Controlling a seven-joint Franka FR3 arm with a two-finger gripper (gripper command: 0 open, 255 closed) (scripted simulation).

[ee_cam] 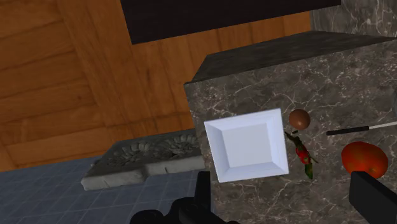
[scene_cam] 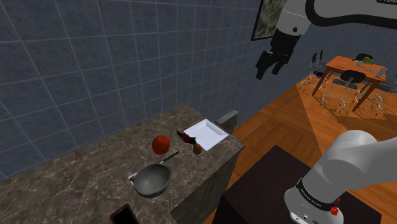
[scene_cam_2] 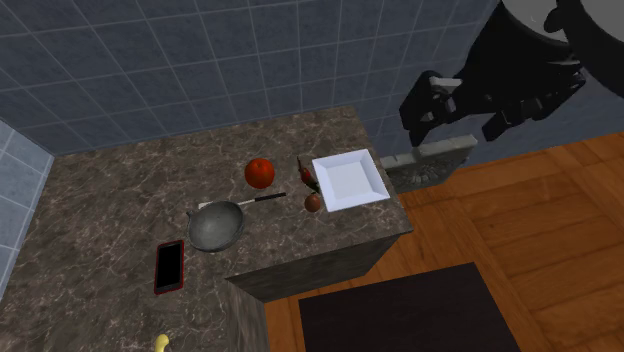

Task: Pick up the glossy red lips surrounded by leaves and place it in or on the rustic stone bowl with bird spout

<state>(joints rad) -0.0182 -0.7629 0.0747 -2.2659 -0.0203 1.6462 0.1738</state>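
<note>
Here, the white arm carries its black tool (scene_cam: 268,63) high in the air, past the end of the worktop (scene_cam: 76,184) and over the wooden floor (scene_cam: 273,124). In the wrist view the two fingers (ee_cam: 202,191) stand well apart with nothing between them: the tool is released and grasps nothing.

The red lips with green leaves (ee_cam: 304,153) lie on the worktop just beside one edge of a white square plate (ee_cam: 251,145). Whether they touch the plate cannot be told. A small brown ball (ee_cam: 299,118) sits close to the lips, also against that side of the plate. A larger red ball (ee_cam: 364,159) rests on the other side, so the lips lie between the plate and the red ball. In the second exterior view the tool (scene_cam_2: 420,110) hangs to the right of the plate (scene_cam_2: 348,180), well apart from the lips (scene_cam_2: 308,172).

The grey bowl (scene_cam: 153,181) stands upright farther along the worktop, near the red ball (scene_cam: 161,143) and apart from the lips (scene_cam: 188,137). A thin dark stick with a pale end reaches from the bowl's rim toward the plate (scene_cam: 210,132).

A black phone with a red edge (scene_cam_2: 169,266) lies flat beyond the bowl (scene_cam_2: 216,228), toward the second exterior view's lower left. A low carved stone block (ee_cam: 146,162) sits at the worktop's end, against the wall of grey-blue tiles (scene_cam: 95,70). A wooden dining table with chairs (scene_cam: 347,69) stands in the background at the shoulder view's upper right.
</note>
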